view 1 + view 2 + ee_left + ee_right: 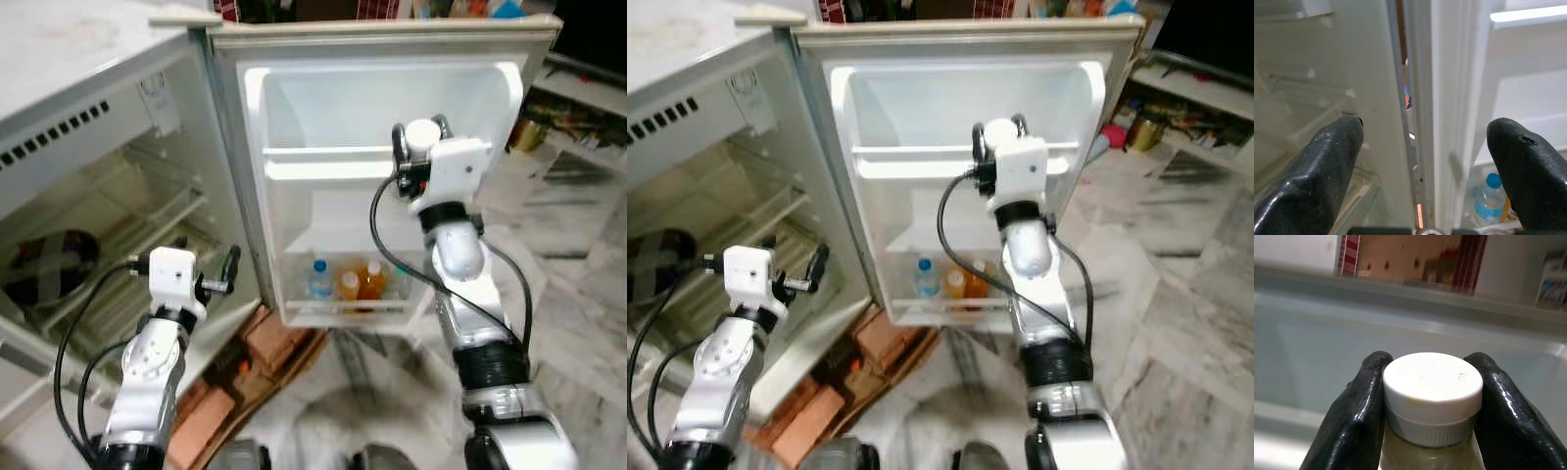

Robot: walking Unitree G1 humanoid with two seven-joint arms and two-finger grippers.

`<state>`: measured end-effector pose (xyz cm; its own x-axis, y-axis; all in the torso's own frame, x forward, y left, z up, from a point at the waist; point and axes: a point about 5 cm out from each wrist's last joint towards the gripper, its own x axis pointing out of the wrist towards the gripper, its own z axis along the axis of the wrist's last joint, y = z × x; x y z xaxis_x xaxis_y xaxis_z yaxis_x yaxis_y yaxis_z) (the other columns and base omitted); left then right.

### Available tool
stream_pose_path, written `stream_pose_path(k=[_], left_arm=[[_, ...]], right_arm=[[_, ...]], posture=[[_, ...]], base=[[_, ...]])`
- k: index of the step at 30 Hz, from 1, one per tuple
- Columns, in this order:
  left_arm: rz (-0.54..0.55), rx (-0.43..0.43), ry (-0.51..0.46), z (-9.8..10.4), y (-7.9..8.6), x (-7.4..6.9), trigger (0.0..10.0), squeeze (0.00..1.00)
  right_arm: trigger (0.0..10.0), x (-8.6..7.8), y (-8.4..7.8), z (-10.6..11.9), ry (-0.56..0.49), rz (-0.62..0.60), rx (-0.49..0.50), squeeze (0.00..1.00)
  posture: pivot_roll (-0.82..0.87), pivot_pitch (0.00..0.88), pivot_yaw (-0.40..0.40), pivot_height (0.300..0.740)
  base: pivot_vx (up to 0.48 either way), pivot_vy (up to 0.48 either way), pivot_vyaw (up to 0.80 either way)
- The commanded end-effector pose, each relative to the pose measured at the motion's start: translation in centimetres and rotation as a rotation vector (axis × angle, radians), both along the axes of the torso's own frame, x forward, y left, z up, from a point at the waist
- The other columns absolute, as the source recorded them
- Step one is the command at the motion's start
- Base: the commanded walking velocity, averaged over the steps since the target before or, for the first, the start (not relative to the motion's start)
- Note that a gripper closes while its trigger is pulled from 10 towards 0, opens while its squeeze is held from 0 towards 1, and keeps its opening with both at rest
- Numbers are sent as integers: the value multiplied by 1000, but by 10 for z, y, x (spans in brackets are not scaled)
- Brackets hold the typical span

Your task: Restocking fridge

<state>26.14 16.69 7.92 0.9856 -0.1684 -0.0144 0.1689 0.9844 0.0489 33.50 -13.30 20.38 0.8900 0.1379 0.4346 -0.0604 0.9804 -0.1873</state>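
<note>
bottle: white-capped bottle (1432, 399), pale yellowish stuff under the cap, pinched at the neck by the right end effector, held up in front of the open fridge door, about level with the door's upper shelf rail

right end effector: right end effector (1431, 401) clamped snug on that bottle, one black finger (1354, 421) on each side of the cap; in the head view it's raised at roughly 12 o'clock from the arm's elbow, right in front of the door's inner liner

left end effector: left end effector (1425, 166) spread wide with nothing in it, fingers either side of the hinge edge where the fridge body meets the door; in the head view it sits low, around 8 o'clock from the bottle

fridge door: fridge door (294, 108) swung open, white liner facing the camera, upper shelf rail (323, 155) running across it

bottom door shelf: bottom door shelf (313, 311) holds a clear bottle with a blue cap (319, 279) and two orange bottles (361, 282) just beside it, all upright and close together, at about 6 o'clock from the held bottle

fridge body: fridge (108, 186) interior at 9 o'clock of the door, with wire/glass shelves and a dark round thing with a pale cross pattern (49, 266) lying on a lower shelf, can't tell what it is

floor: marbled light floor (578, 323), with brown cardboard (265, 348) lying under the door's lower edge
</note>
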Motion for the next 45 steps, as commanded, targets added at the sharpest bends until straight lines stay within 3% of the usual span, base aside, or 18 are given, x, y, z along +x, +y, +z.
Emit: stream_pose_path(k=[1, 6, 18, 23, 28, 33, 40, 45], left_arm=[[-3, -6, 7, -1, -1, -1, 10000, 0], [0, -7, 4, 1, -2, -1, 10000, 0], [6, 3, -2, 3, 0, -3, 10000, 0], [14, 6, -3, 4, 2, -7, 10000, 0], [22, 11, 2, 3, 5, -11, 10000, 0], [23, 17, 4, 4, 6, -11, 10000, 0], [16, 20, 9, 4, 5, -10, 10000, 0], [11, 19, 16, 3, 3, -8, 10000, 0]], right_arm=[[10000, 2, -7, 18, -81, -30, 10, 0], [10000, 23, -17, 47, -140, -92, 2, 0], [10000, 57, -28, 61, -94, -135, 3, 0], [10000, 64, -33, 55, -58, -177, -35, 0], [10000, 67, -42, 36, 33, -226, -34, 0], [10000, 63, -61, -4, 185, -317, 30, 0], [10000, 59, -86, -10, 223, -441, 51, 0], [10000, 58, -106, -1, 208, -498, 46, 0]], posture=[[0, 0, 4, 740], [12, 0, 1, 740], [50, 0, -4, 740], [69, 0, -8, 740], [84, 0, -11, 740], [86, 0, -5, 740], [79, 0, -1, 740], [64, 0, 5, 740]], base=[[0, 0, 0], [0, 0, 0], [0, 0, 0], [0, 0, 0], [0, 0, 0], [0, 0, 0], [0, 0, 0], [0, 0, 0]])
